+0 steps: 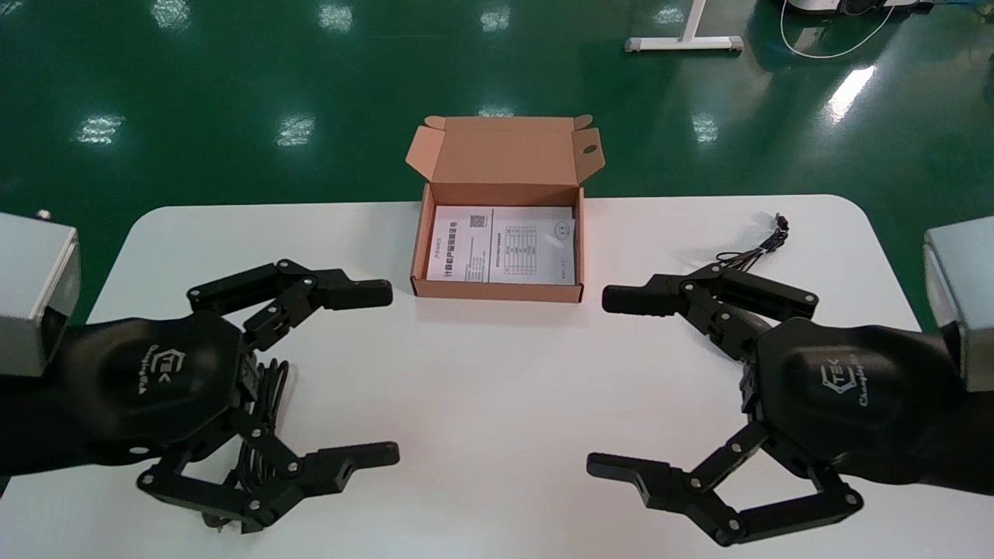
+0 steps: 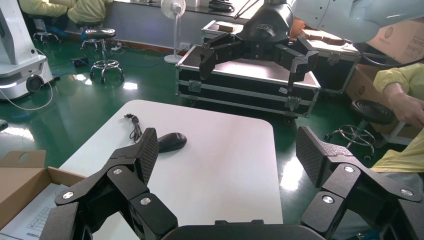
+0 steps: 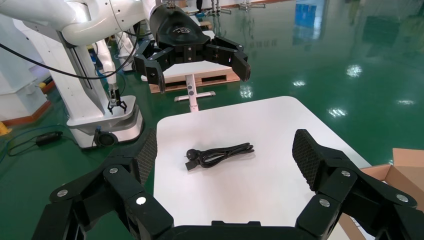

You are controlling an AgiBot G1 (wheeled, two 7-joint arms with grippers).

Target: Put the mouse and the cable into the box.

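Observation:
An open cardboard box with a printed leaflet inside stands at the table's far middle. A coiled black power cable lies on the left side of the table, mostly hidden in the head view under my left gripper, which hovers open and empty. The black mouse lies on the right side with its thin cord trailing toward the far edge. The head view hides the mouse beneath my right gripper, also open and empty. Both grippers face each other across the table's middle.
The white table has rounded corners, with green floor all around. A white stand foot is on the floor far behind the box. A black flight case, stools and a seated person are off the table's right side.

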